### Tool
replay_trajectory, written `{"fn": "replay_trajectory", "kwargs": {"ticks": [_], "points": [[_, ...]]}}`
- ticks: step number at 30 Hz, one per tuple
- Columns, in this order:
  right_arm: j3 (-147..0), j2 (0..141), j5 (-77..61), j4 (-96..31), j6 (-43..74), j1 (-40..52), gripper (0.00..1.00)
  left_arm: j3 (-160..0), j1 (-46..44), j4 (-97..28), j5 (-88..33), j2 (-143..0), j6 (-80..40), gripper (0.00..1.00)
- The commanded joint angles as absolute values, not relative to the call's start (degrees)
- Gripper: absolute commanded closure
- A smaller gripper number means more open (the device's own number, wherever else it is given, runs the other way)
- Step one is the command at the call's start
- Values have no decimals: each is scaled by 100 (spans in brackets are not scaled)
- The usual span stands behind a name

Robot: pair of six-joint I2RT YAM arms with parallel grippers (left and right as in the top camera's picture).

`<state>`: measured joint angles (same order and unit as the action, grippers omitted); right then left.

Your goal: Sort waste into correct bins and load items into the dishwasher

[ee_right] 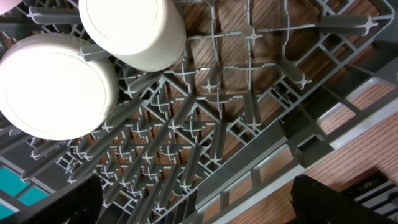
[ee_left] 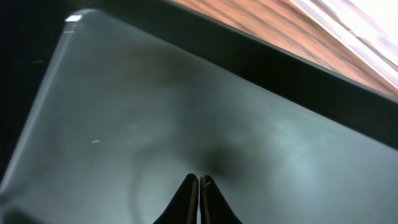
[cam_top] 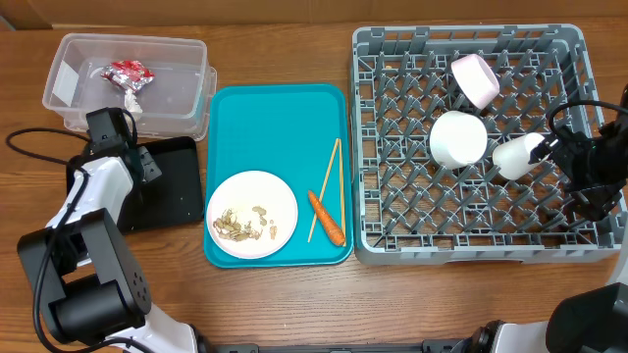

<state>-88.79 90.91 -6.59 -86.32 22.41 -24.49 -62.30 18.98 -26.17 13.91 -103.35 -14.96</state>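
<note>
From above, the left hand (cam_top: 147, 164) hangs over the black tray (cam_top: 182, 201). The clear tub (cam_top: 186, 59) is just beyond it, holding the red-and-silver wrapper (cam_top: 129, 72) and the white tissue (cam_top: 131, 100). To that hand's right on the counter (cam_top: 294, 309) sits the teal tray (cam_top: 275, 118). It carries the white plate (cam_top: 283, 194) of peanut shells (cam_top: 238, 226), the carrot (cam_top: 327, 218) and the chopsticks (cam_top: 332, 181). The right hand (cam_top: 561, 167) is over the grey dish rack (cam_top: 392, 59). The white cup (cam_top: 518, 155) is just beside it, one bowl (cam_top: 458, 138) lies past that, and another bowl (cam_top: 475, 78) is farther off.

At the left wrist, the hand (ee_left: 199, 182) is pressed together and empty, close over the tray's dark floor. I cannot tell if it touches.

At the right wrist, the hand (ee_right: 193, 186) is spread wide with nothing between its fingers. The rack's grid is beneath it, and two white dishes (ee_right: 56, 93) lie ahead to its left.
</note>
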Motion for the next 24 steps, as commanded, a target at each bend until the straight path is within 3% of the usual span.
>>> {"fn": "replay_trajectory", "kwargs": {"ticks": [1, 13, 24], "points": [[-8866, 8973, -602, -8628, 2202, -2451, 0, -6381, 2165, -2609, 1879, -10243, -2193, 96], [-8866, 8973, -519, -8661, 2204, -2451, 0, -6392, 3227, -2593, 1284, -10414, -2703, 96], [-8866, 8973, -521, -8694, 2209, -2451, 0, -6390, 3282, -1597, 982, -10766, -2729, 96]]}}
